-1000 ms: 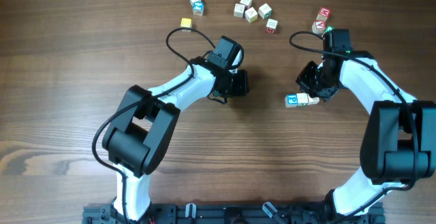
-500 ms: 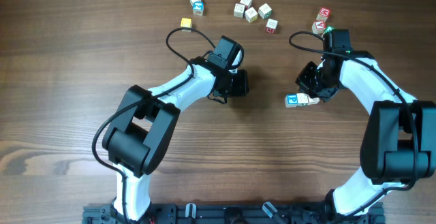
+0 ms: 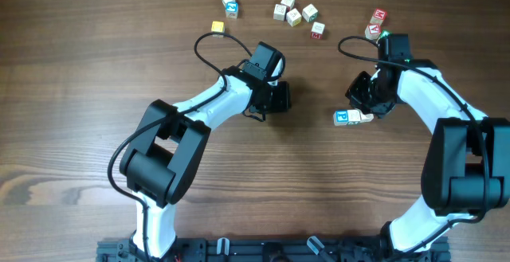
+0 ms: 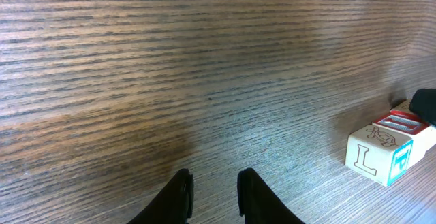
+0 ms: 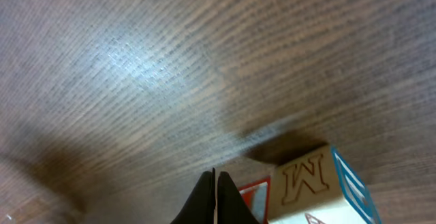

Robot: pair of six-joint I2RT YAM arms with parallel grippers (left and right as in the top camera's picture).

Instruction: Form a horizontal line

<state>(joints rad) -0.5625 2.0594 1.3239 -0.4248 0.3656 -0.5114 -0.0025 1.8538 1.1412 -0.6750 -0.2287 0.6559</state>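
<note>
Three-cube horizontal line [image 3: 352, 117] on wooden surface [image 3: 80, 95], just beside right pincer [image 5: 214, 183], pressed together and empty. Well apart, left pincer [image 4: 214, 178] slightly spread. Likely light, rigid: pinch across flat sides.

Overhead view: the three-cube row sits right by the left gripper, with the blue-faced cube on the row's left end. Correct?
Not quite. The row sits by the right gripper, not the left gripper, which is well apart from it. The overhead view shows this. The rest holds: the blue-faced cube is on the row's left end.
</note>
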